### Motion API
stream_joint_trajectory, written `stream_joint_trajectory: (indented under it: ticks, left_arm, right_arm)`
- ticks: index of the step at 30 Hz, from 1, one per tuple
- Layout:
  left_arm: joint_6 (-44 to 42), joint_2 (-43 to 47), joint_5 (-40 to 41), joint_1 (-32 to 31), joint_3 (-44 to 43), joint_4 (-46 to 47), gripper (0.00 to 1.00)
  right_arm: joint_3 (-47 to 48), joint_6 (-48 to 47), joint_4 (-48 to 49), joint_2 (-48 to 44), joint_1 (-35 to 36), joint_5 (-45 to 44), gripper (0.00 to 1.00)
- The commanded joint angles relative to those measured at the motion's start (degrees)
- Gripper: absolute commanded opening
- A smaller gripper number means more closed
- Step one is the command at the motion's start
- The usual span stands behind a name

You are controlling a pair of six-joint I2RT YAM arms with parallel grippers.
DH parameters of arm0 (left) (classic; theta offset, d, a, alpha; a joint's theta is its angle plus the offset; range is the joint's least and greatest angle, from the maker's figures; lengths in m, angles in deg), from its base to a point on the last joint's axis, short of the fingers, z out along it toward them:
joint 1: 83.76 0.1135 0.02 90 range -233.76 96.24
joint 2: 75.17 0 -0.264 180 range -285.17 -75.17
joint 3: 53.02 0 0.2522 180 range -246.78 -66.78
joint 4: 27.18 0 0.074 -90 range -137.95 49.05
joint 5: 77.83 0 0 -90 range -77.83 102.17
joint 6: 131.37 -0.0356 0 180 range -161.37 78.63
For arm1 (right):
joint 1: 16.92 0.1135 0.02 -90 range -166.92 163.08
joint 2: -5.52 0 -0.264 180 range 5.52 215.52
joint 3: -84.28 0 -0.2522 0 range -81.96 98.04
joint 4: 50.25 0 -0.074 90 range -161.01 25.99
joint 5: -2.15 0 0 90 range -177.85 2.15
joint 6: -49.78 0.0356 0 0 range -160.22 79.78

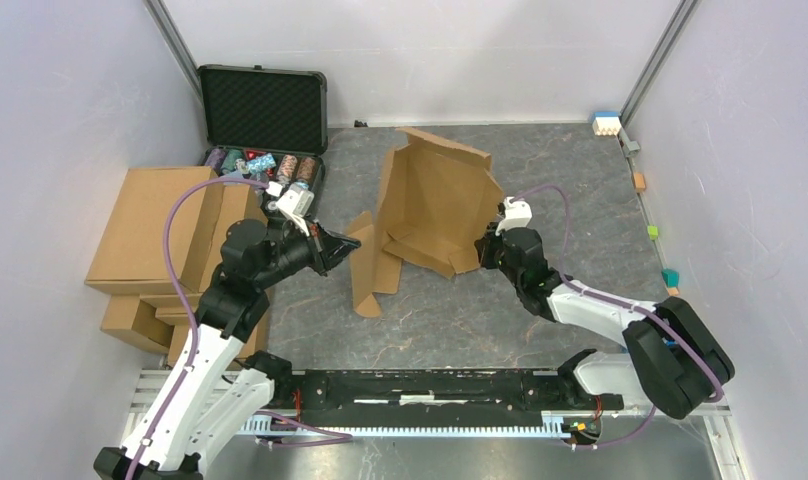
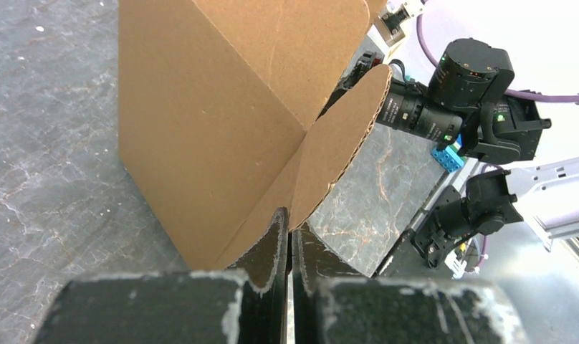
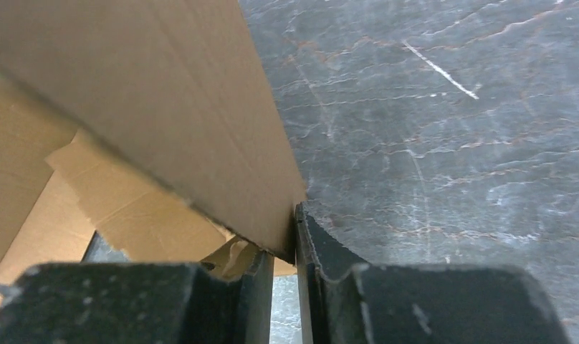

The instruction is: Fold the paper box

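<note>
Tabletop [image 1: 580,170], dark grey and marbled, carries everything. Paper box [image 1: 435,200] sits mid-table, slightly toward the far side: plain brown corrugated sheet, partly raised, with a tall back panel and a left side wall standing, the floor panel and short inner flaps lying low in front, and a loose outer panel with a rounded tab reaching toward the left arm. Stacked brown cartons [image 1: 145,225] sit at the far left, with the open black foam-lined case [image 1: 263,108] behind them. Left gripper [image 1: 348,248] meets the box's left outer flap; right gripper [image 1: 485,250] meets its right front corner. Overhead view alone gives the box's whole outline, but not how either set of jaws stands. Left wrist view fills that in: fingers [image 2: 269,251] pressed nearly together, pinching the tip of the rounded tab, the creased panel rising behind it and the right arm beyond. Right wrist view: fingers [image 3: 322,265] closed on the lower corner of a slanting panel, raw corrugated edge showing, paler inner flaps beneath. Small coloured blocks [image 1: 660,255] line the table's right edge.
</note>
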Motion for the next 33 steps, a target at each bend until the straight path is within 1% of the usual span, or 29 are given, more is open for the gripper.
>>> stream_joint_trajectory:
  ticks: [1,5,9,10,12,13,15,20,27,29,30,32,33]
  left_arm:
    - [1.0,-0.4,-2.6,-0.1,-0.1,-5.1,0.02]
    - [-0.4,-0.8,-2.9,-0.1,-1.8,-7.2,0.03]
    - [-1.1,-3.3,-5.3,-0.1,-3.7,-9.3,0.04]
    - [-1.4,-3.9,-5.4,-0.1,-4.0,-9.7,0.04]
    - [-2.1,-4.3,-5.4,-0.1,-4.6,-10.4,0.04]
    - [-2.1,-4.2,-5.3,-0.1,-4.7,-10.6,0.04]
    - [-1.9,-4.1,-6.1,-0.1,-4.8,-10.2,0.04]
    - [-0.3,-4.4,-8.7,-0.1,-3.9,-9.5,0.04]
    - [2.7,-3.9,-10.3,-0.1,-2.2,-8.6,0.04]
    - [3.6,-4.0,-10.8,-0.1,-1.8,-8.3,0.04]
    - [4.3,-4.0,-11.4,-0.1,-1.3,-7.6,0.04]
    - [6.1,-4.0,-13.0,-0.1,-0.1,-5.9,0.04]
    - [6.9,-3.8,-13.5,-0.1,0.4,-5.1,0.04]
  right_arm:
    - [-3.7,-1.7,10.1,0.7,0.1,5.1,0.23]
    - [-6.9,-6.4,16.4,0.7,0.0,4.6,0.28]
    - [-8.1,-9.7,22.0,2.1,0.0,6.2,0.4]
    - [-8.2,-10.2,23.0,2.6,0.1,5.9,0.41]
    - [-7.7,-11.0,23.2,4.0,0.1,5.5,0.4]
    - [-6.8,-11.1,22.1,4.9,0.0,5.6,0.39]
    - [-5.9,-10.7,21.5,6.3,0.1,6.7,0.41]
    - [-4.9,-5.5,22.3,9.2,0.2,9.8,0.41]
    - [-2.7,-3.3,23.2,12.9,2.7,11.5,0.58]
    - [-1.9,-2.4,22.5,14.1,3.7,10.1,0.58]
    - [-1.6,-1.4,22.4,14.7,3.9,10.0,0.56]
    - [-0.5,1.4,21.3,16.0,4.3,8.7,0.46]
    - [0.0,2.7,20.5,16.7,4.5,8.1,0.46]
